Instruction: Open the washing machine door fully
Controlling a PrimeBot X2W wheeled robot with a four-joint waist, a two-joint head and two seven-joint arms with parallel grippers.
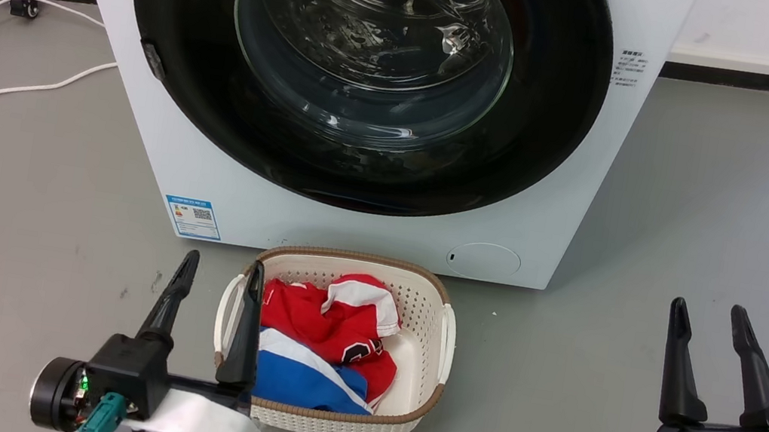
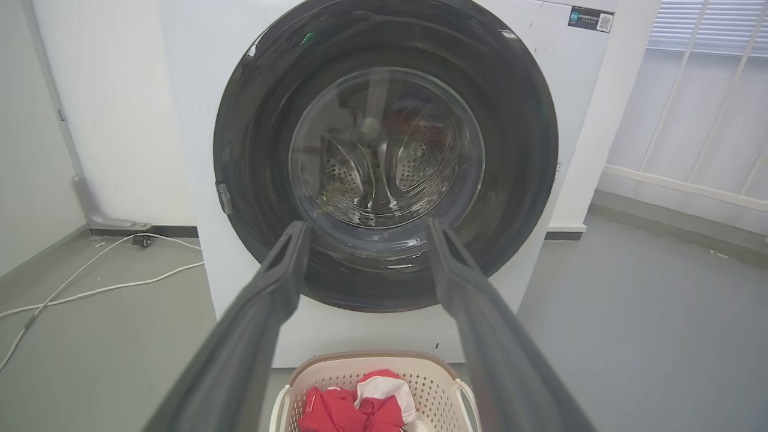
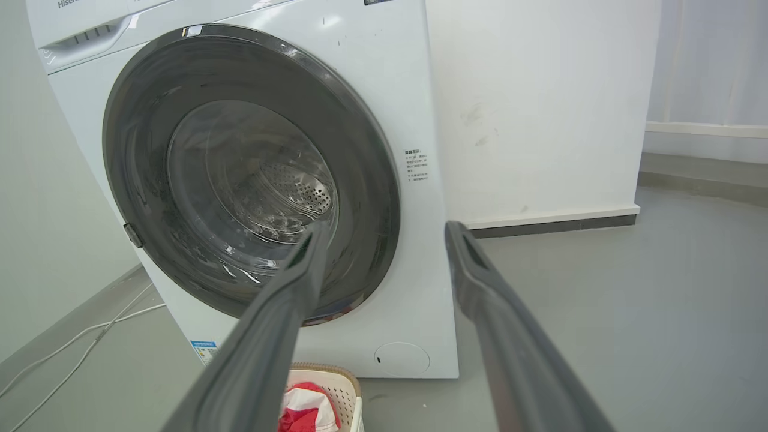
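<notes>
Currently washing machine door shut on washing machine, 12 o'clock of basket. Left gripper, right gripper: fingers wide, empty. Left best hooks tab at door's 9 o'clock (likely handle), pulls along arc.

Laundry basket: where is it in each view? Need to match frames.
Head view: basket bottom centre, before the washing machine.
Left wrist view: basket at bottom edge, centre.
Right wrist view: basket at bottom edge, left of centre.
Shared landmark: the washing machine door, above the basket in all three.
</notes>
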